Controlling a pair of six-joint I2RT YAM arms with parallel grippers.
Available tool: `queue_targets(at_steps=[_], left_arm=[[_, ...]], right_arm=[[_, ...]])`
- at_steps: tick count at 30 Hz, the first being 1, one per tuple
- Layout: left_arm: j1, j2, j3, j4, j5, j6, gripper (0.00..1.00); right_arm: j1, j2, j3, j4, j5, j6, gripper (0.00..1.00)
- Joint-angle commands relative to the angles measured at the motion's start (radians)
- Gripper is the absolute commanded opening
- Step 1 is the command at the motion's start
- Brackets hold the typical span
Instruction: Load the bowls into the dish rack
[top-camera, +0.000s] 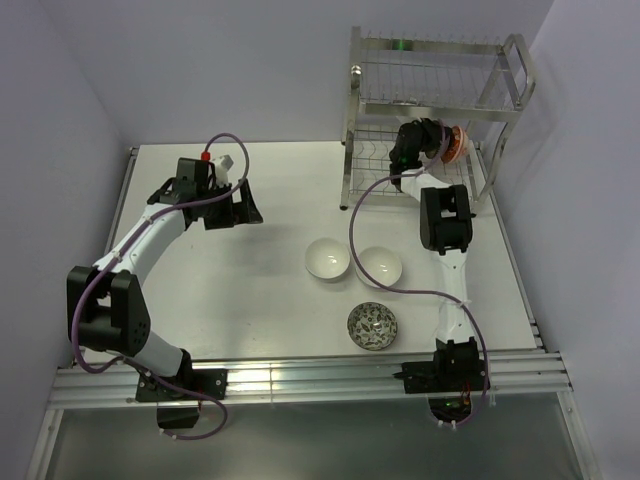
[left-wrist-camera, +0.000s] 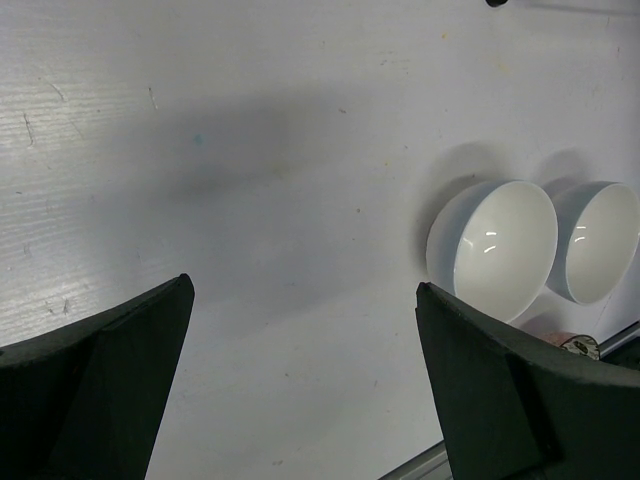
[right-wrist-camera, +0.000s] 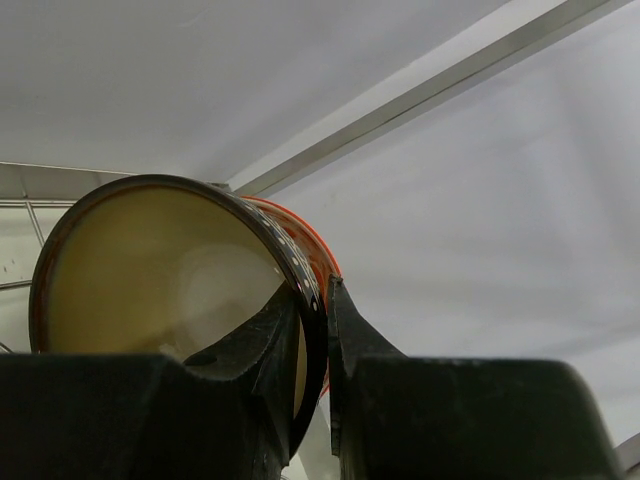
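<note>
My right gripper (top-camera: 432, 150) is shut on the rim of the dark brown bowl (top-camera: 453, 145) and holds it tilted on edge at the lower tier of the silver dish rack (top-camera: 500, 95). In the right wrist view the fingers (right-wrist-camera: 315, 295) pinch the bowl's dark rim, one inside and one outside; the bowl (right-wrist-camera: 150, 270) is cream inside. Two white bowls (top-camera: 327, 258) (top-camera: 379, 265) and the grey-white patterned bowl (top-camera: 373, 325) sit on the table. My left gripper (top-camera: 240, 205) is open and empty over the table. The orange-red patterned bowl stands in the rack behind the dark brown bowl.
In the left wrist view the open gripper (left-wrist-camera: 305, 290) hangs above bare table, with the two white bowls (left-wrist-camera: 505, 250) (left-wrist-camera: 600, 240) side by side to its right. A rack frame bar (right-wrist-camera: 430, 95) runs above the held bowl. The rack stands at the table's back right.
</note>
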Motion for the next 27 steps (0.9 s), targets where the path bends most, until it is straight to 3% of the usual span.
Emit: queue_targets(at_steps=[1,12,14,18,21,27], left_arm=[[0.004,-0.033,0.001,0.03,0.022,0.011,0.99],[0.007,-0.027,0.001,0.033,0.028,0.009,1.0],[0.007,-0.027,0.001,0.034,0.025,0.009,1.0],[0.007,-0.025,0.004,0.03,0.025,0.011,1.0],[0.009,-0.022,0.01,0.028,0.025,0.009,0.99],[0.009,-0.02,0.018,0.027,0.02,0.009,1.0]], right_arm=[[0.001,-0.003,0.064,0.073,-0.007,-0.024,0.0],[0.014,0.012,0.085,0.004,0.016,-0.003,0.02],[0.014,0.006,0.088,-0.019,0.014,0.011,0.08],[0.016,-0.011,0.081,-0.062,0.007,0.045,0.32],[0.019,-0.031,0.064,-0.096,0.0,0.077,0.44],[0.033,-0.083,-0.008,-0.122,-0.009,0.122,0.57]])
